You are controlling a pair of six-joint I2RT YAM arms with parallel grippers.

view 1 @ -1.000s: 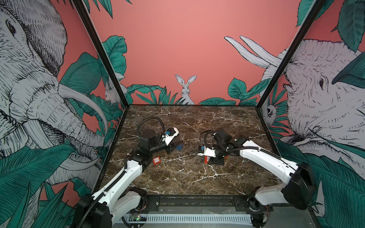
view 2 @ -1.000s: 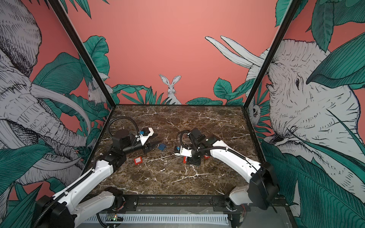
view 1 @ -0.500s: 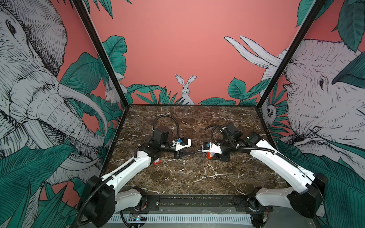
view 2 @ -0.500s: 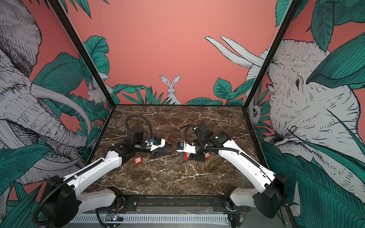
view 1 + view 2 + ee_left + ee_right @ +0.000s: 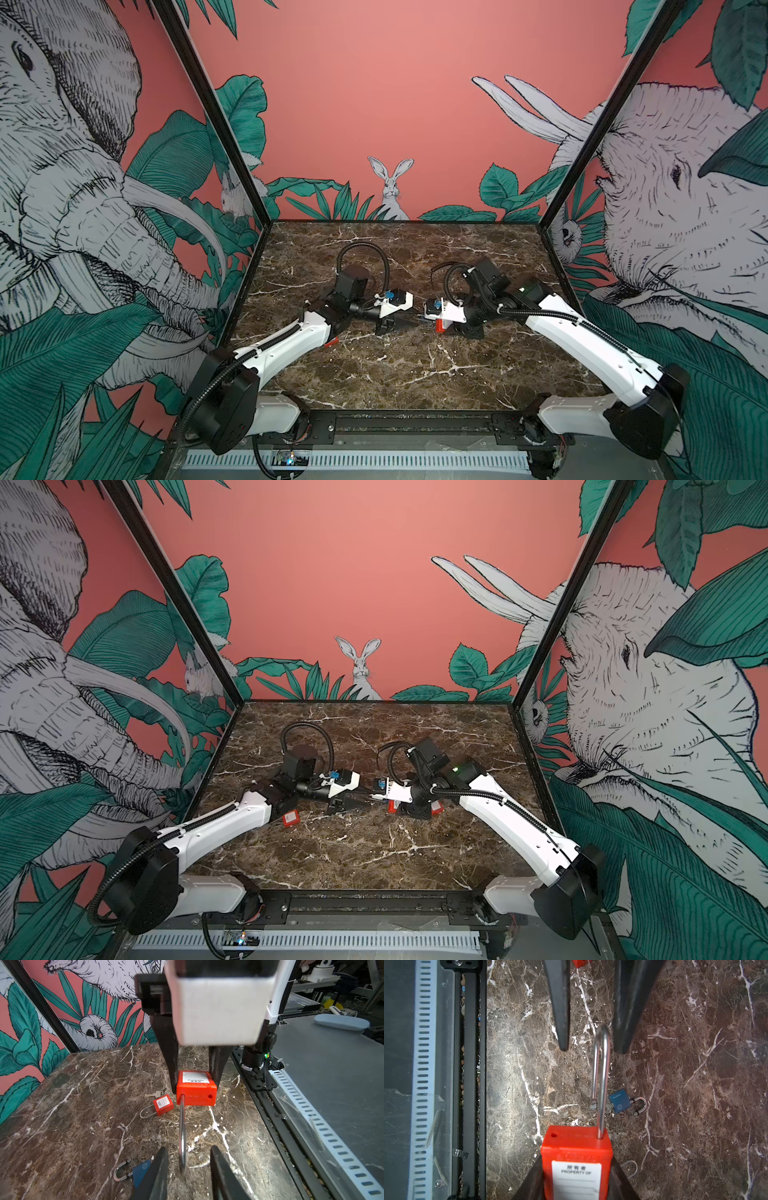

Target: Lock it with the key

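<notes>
- Marble table (image 5: 374,374) — both arms reach in low and meet tip to tip near its middle in both top views.
- Right gripper (image 5: 195,1086): fingers clamped on the two sides of the large red padlock (image 5: 576,1147), which is held off the table with its labelled face towards the right wrist camera.
- Left gripper (image 5: 591,1049): fingers parted, straddling the bend of the shackle (image 5: 602,1084). One finger is just beside the bend and a clear gap shows on the other side, so nothing is gripped.
- Shackle is unlatched; one leg is seated in the body and the free end is out of its hole.
- Small red padlock (image 5: 163,1104) lies flat on the table.
- Blue padlock (image 5: 620,1101) lies flat, near the held shackle.
- Key (image 5: 154,1094) — on the table beside the small red padlock; not inserted.
</notes>
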